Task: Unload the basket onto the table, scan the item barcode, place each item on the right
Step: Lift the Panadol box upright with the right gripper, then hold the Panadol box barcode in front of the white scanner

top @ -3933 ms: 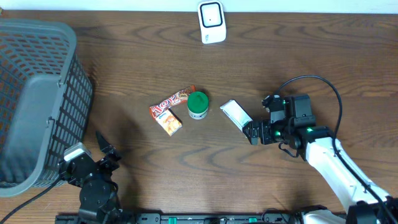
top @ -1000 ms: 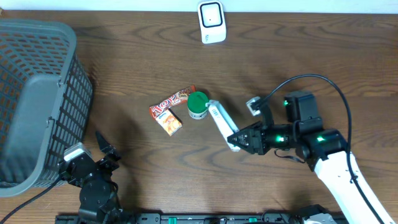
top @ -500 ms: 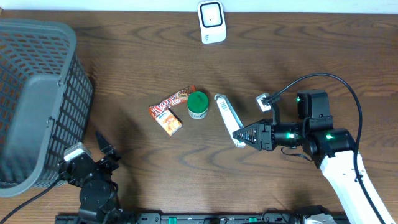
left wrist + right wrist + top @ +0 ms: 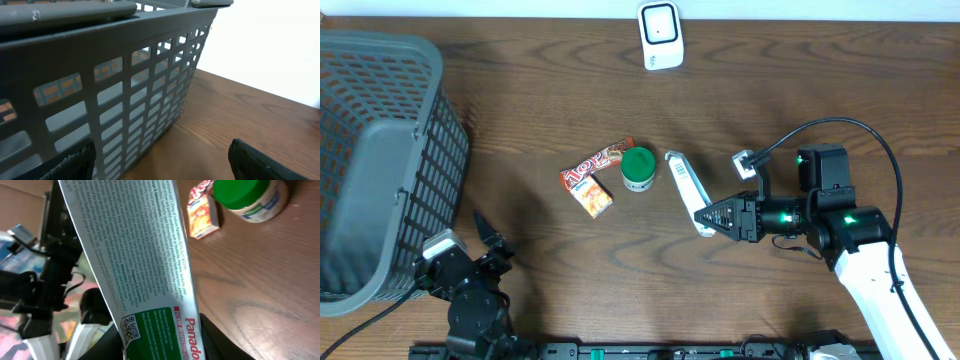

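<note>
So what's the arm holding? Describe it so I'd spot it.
On the brown table, find the green-lidded jar in the middle. Just right of it is a long white box, one end in the jaws of the right arm. Nothing else nearby is long and white.

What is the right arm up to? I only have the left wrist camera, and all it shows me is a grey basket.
Observer: The right gripper is shut on one end of a white box.
Operator: How far is that from where it gets read?
Observer: The white scanner stands at the far edge of the table, well apart from the box.
Operator: Is anything readable showing on the pack?
Observer: The right wrist view shows a small QR code on its green end; I see no striped barcode there.
</note>
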